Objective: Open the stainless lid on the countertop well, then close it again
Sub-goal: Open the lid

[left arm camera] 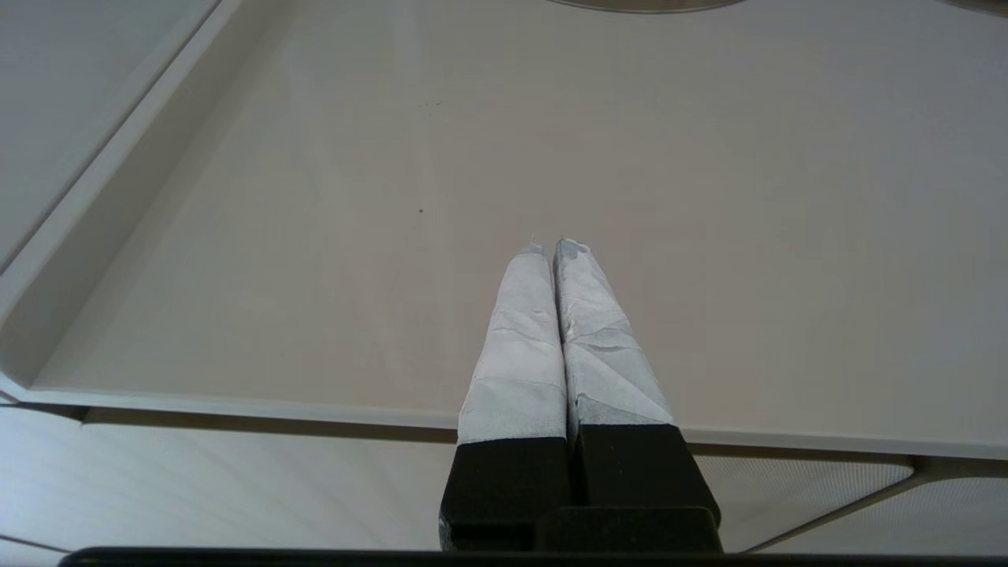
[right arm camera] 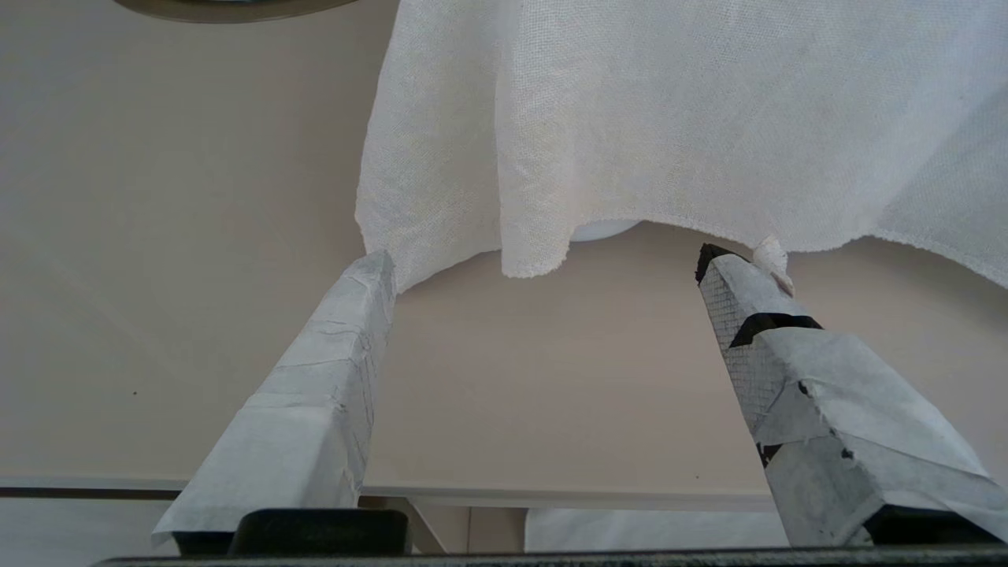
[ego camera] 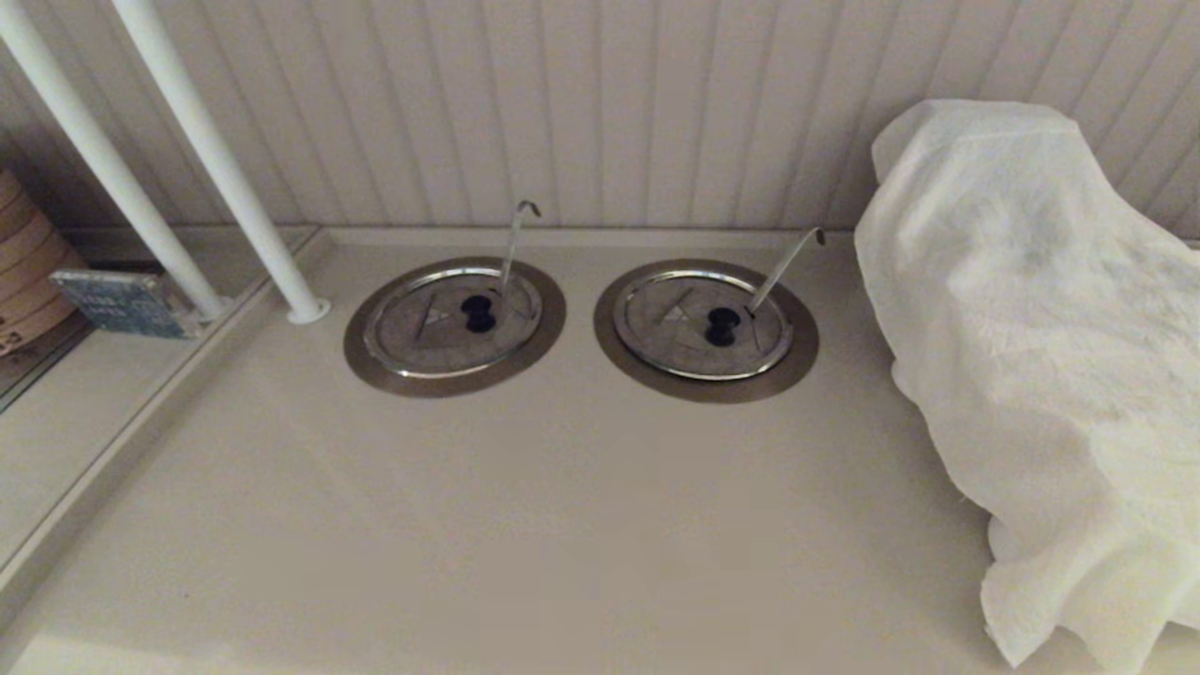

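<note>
Looking down from my head camera, I see a beige countertop (ego camera: 525,525) with two round wells set side by side near the ribbed back wall (ego camera: 656,103). My target, the stainless lid (ego camera: 441,323), is the left one of the pair: a flat steel disc with a black centre knob (ego camera: 478,313) and a faint triangle mark, seated flat and closed on the countertop well (ego camera: 370,361), whose wide brushed-steel ring shows all around it. A near-upright ladle stem (ego camera: 513,246) with a hooked tip rises through the lid just behind the knob. Just beside it on the right sits the twin lid (ego camera: 689,333) with its strongly slanted stem (ego camera: 786,267).

Neither of my arms shows in the head view. My left gripper (left arm camera: 557,246) is clenched on nothing, its two white-wrapped fingers (left arm camera: 520,339) pressed together, hanging over bare countertop near the front edge, well apart from the wells; only a sliver of a steel ring shows at the far edge of that wrist view. My right gripper (right arm camera: 543,264) is spread wide and holds nothing, its fingertips pointing toward the hem of a white cloth (right arm camera: 669,118) that is draped over something bulky on the right side of the counter. Two white slanted poles (ego camera: 216,159) stand at the left rear, beside a lower shelf (ego camera: 56,422).
</note>
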